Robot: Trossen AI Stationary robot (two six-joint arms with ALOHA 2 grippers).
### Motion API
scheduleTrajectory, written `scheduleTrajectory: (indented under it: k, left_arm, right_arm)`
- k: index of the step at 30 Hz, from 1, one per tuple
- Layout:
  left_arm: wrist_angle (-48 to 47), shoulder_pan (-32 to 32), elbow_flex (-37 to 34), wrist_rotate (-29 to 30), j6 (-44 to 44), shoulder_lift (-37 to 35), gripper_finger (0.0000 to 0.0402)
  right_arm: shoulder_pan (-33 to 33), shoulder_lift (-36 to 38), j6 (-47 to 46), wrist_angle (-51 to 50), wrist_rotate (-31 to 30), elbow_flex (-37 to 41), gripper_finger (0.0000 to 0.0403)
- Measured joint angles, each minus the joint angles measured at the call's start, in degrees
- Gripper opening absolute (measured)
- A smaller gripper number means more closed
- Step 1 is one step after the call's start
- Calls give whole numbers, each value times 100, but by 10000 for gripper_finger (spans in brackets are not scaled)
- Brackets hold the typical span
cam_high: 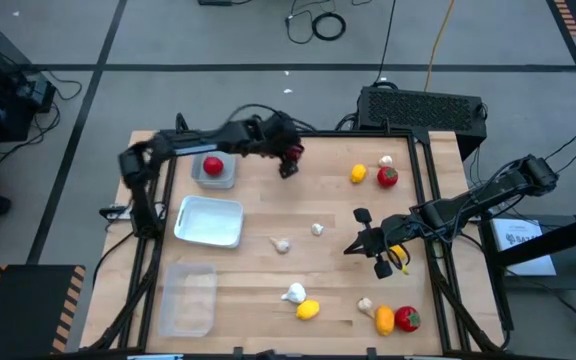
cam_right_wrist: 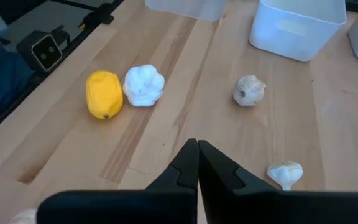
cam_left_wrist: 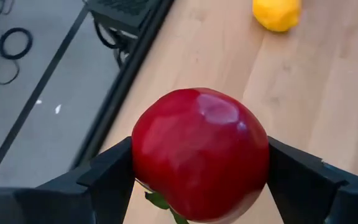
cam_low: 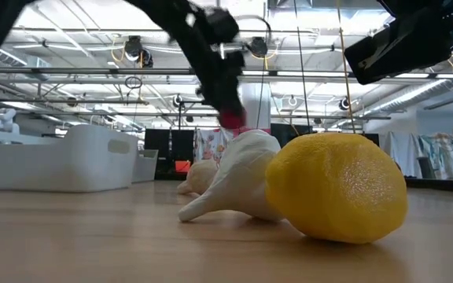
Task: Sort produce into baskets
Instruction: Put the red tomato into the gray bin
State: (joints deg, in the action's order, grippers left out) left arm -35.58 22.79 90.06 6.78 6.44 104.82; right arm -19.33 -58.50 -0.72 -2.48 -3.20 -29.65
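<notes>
My left gripper (cam_high: 290, 158) is shut on a red round fruit (cam_left_wrist: 201, 152) above the table's far middle; it also shows in the low view (cam_low: 231, 118). Another red fruit (cam_high: 212, 165) lies in the greyish basket (cam_high: 218, 181) at the far left. The white basket (cam_high: 209, 222) and the clear basket (cam_high: 188, 298) stand nearer along the left side. My right gripper (cam_right_wrist: 197, 155) is shut and empty above the table's right middle (cam_high: 356, 243). A yellow lemon (cam_right_wrist: 103, 93) and several garlic bulbs (cam_right_wrist: 144, 85) lie on the wood. My left gripper pinches the red fruit by its two opposite sides (cam_left_wrist: 143, 163) between its two fingers (cam_left_wrist: 107, 180). The fingers slant down from the table's left. The fruit is lifted clear of the table, its green top (cam_left_wrist: 158, 200) turned down toward the table.
At the far right lie a yellow lemon (cam_high: 358, 174), a garlic bulb (cam_high: 386, 160) and a red fruit (cam_high: 387, 177). At the near right lie a garlic bulb (cam_high: 365, 304), an orange lemon (cam_high: 384, 319) and a red fruit (cam_high: 406, 318). A yellow piece (cam_high: 399, 255) shows under the right arm.
</notes>
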Motion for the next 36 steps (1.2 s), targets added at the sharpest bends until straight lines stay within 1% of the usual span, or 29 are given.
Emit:
scheduleTrajectory:
  k: [4,8,13,16,21,25,27,30,36]
  left_arm:
    - [-945,116,0,372,-70,-576,310]
    - [-1530,301,-158,577,-321,-928,310]
    - [-2370,724,-481,1041,-619,-1013,310]
    - [-2677,1093,-756,1114,-754,-1012,310]
    - [-2707,1768,-1133,1113,-919,-1009,309]
    - [-2628,2191,-1349,636,-1200,-1009,312]
    - [-2644,2305,-1426,589,-1346,-1006,320]
    - [-2641,2456,-1485,724,-1368,-1007,339]
    - [-2566,2507,-1488,740,-1356,-1009,367]
  right_arm:
    - [0,0,-16,-11,7,0,0]
    - [0,0,-135,0,20,0,0]
    - [0,0,-183,-9,26,0,0]
    - [0,0,-211,-9,28,0,0]
    - [0,0,-292,-14,28,0,0]
    - [0,0,-292,-15,28,0,0]
    - [0,0,-292,-15,28,0,0]
    - [0,0,-286,-15,28,0,0]
    - [-2,0,-277,-15,28,0,0]
